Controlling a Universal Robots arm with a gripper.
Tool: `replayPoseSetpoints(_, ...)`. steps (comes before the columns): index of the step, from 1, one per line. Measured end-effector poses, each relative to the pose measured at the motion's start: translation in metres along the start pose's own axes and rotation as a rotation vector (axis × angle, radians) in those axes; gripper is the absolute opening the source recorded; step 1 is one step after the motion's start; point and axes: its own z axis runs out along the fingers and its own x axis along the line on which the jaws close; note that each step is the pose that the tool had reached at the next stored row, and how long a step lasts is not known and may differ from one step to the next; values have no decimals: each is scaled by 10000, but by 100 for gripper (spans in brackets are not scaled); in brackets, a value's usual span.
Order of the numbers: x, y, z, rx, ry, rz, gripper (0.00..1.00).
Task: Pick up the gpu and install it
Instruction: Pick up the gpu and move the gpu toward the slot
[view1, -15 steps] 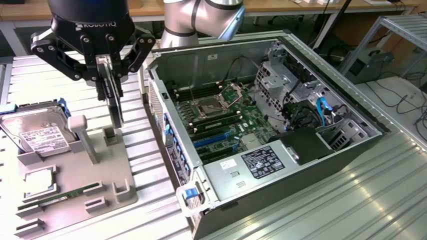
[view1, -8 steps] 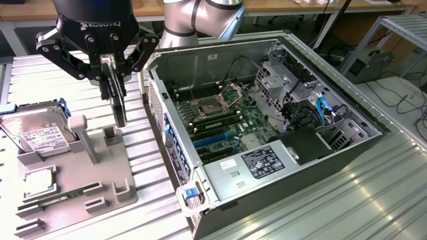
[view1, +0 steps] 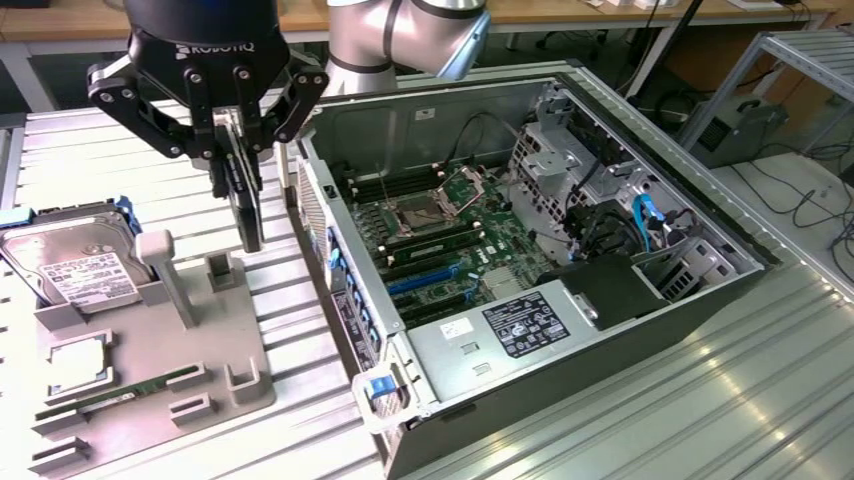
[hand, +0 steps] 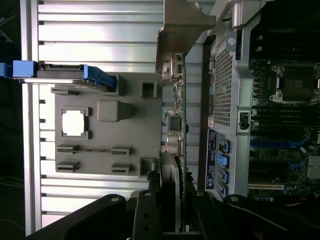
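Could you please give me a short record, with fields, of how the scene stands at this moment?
gripper: gripper shut on the gpu
gpu pose: upright, edge-on, hanging over the grey holder
computer case: computer case open, beside the holder on the exterior view's right
hard drive: hard drive at the holder's end, exterior view's left
memory stick: memory stick lying in the holder
install: gpu not yet in the case

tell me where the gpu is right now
In the exterior view the gpu hangs edge-on in the gripper, above the grey holder tray, just to that view's left of the open computer case.
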Motion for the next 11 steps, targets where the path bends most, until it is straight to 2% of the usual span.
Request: replayPoseSetpoints(11,-106,-2,-3,2,0,1,28)
